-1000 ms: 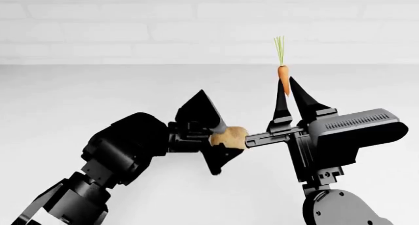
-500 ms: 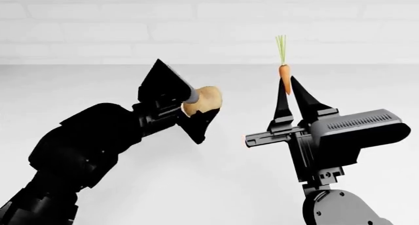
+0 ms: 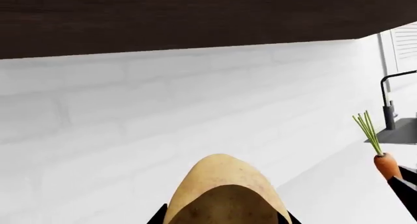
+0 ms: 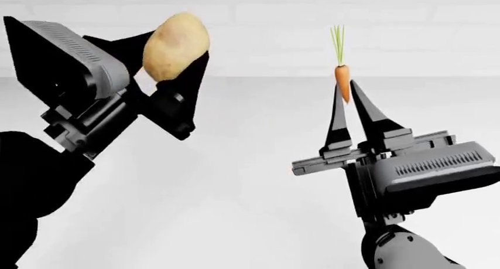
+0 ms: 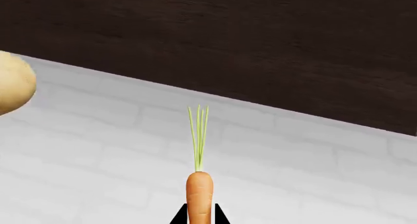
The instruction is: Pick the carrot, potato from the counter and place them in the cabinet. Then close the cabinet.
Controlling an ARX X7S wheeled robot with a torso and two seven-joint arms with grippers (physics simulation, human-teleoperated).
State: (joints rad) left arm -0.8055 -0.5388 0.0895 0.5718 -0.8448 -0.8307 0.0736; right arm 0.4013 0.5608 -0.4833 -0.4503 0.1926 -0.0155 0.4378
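Note:
My left gripper (image 4: 173, 61) is shut on the tan speckled potato (image 4: 175, 45) and holds it high at the upper left of the head view; the potato fills the bottom of the left wrist view (image 3: 225, 194). My right gripper (image 4: 345, 99) is shut on the small orange carrot (image 4: 341, 78), which stands upright with its green sprig up; it also shows in the right wrist view (image 5: 199, 192) and in the left wrist view (image 3: 386, 164). The white counter (image 4: 234, 181) lies below both arms. Both wrist views show the dark wooden cabinet (image 5: 260, 48) overhead.
A white brick wall (image 4: 258, 29) runs behind the counter. In the left wrist view a black faucet (image 3: 389, 99) and a sink edge show far off to one side.
My left arm has raised the potato from the middle of the view up to the upper left. The right gripper has lifted the carrot slightly.

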